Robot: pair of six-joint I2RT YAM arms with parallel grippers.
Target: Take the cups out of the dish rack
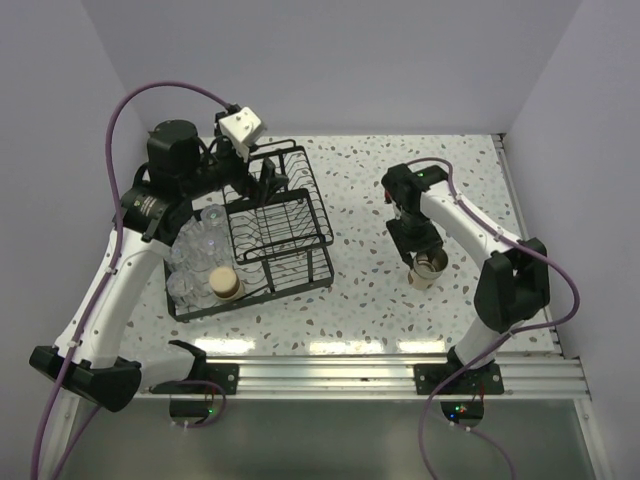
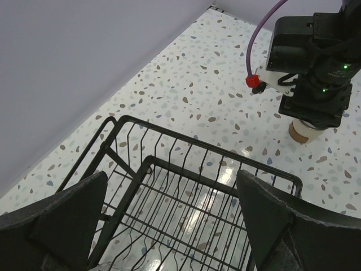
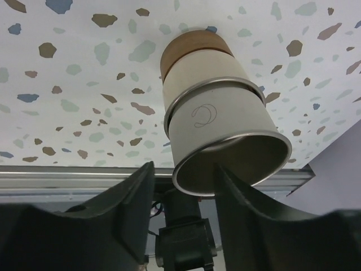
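Hanging: right arm point(image 1: 455, 215) over cups point(image 1: 428, 270) | left arm point(image 1: 150, 210) over dish rack point(image 1: 280, 215)

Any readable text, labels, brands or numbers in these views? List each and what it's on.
"C" (roughly): a faint curl mark on the side of the stacked cups, seen in the right wrist view; a single sign, not a word.
Nothing else is readable: no words, brands or numbers show on the dish rack or anywhere else in any view.
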